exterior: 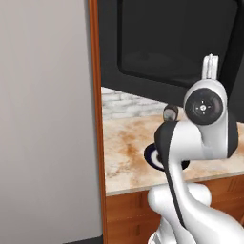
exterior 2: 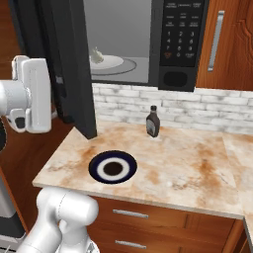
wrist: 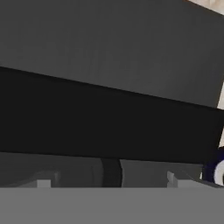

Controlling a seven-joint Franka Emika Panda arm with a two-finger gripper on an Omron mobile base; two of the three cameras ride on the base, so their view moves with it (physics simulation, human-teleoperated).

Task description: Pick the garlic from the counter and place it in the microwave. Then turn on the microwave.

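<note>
Left base view: arm (exterior: 190, 157) fills lower right foreground, white w/ dark joints. Behind it, counter (exterior: 128, 152), beige w/ rusty veins, wood fronts below. Plate (exterior: 153, 156), dark rim, partly hidden by arm. Bottle's lower body just visible behind arm. Microwave door (exterior: 176, 38), black w/ dark glass, hangs over counter. Grey panel w/ wood edge at left.

Right base view: arm's hand section (exterior 2: 30, 94) at left edge, beside the swung-open door (exterior 2: 74, 64). Microwave (exterior 2: 148, 42) open, mounted above brick backsplash. Garlic (exterior 2: 96, 56) sits inside on white turntable (exterior 2: 116, 62), left part of cavity. Button panel (exterior 2: 181, 34) at right. On counter (exterior 2: 197, 168): plate (exterior 2: 113, 168) w/ dark centre, near front edge; bottle (exterior 2: 152, 121) upright near wall, well apart from plate. Wood cabinet w/ metal handle at right.

Hand view: door (wrist: 109, 87) surface close up, dark grey and black bands. Finger tips (wrist: 43, 181) low in frame, set wide apart, nothing between them. Plate sliver (wrist: 218, 171) at right edge.
</note>
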